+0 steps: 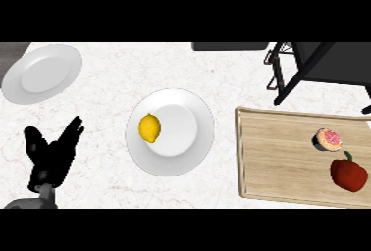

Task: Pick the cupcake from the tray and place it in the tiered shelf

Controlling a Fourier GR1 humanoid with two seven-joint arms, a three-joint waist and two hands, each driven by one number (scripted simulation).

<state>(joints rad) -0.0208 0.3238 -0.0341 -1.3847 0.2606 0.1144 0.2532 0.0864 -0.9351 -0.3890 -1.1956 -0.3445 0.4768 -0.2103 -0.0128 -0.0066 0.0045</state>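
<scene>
Head view: white marbled table (109,73) seen from steeply above. Wooden tray (282,162) at the right, running off the right edge. On it the cupcake (328,138), pink-topped w/ dark wrapper, lying toward the tray's right side, tilted over so the frosting faces up at the view. Just below it, near but apart, a red bell pepper (348,174) w/ green stem pointing up toward the cupcake.

Tiered shelf (319,63) in the top right corner: black frame, dark shelf surfaces, legs reaching down almost to the tray's upper edge. Cupcake is on the tray, not in the shelf.

Centre: white plate (185,147) w/ a lemon (149,128) on its left part. Second white plate (42,73) top left, well apart from the first, nothing on it.

Left hand (52,149) lower left, black, fingers straight and spread wide, pointing up, holding nothing; grey forearm at the lower edge. It sits left of the lemon plate, not touching it.

Right hand not in view.
</scene>
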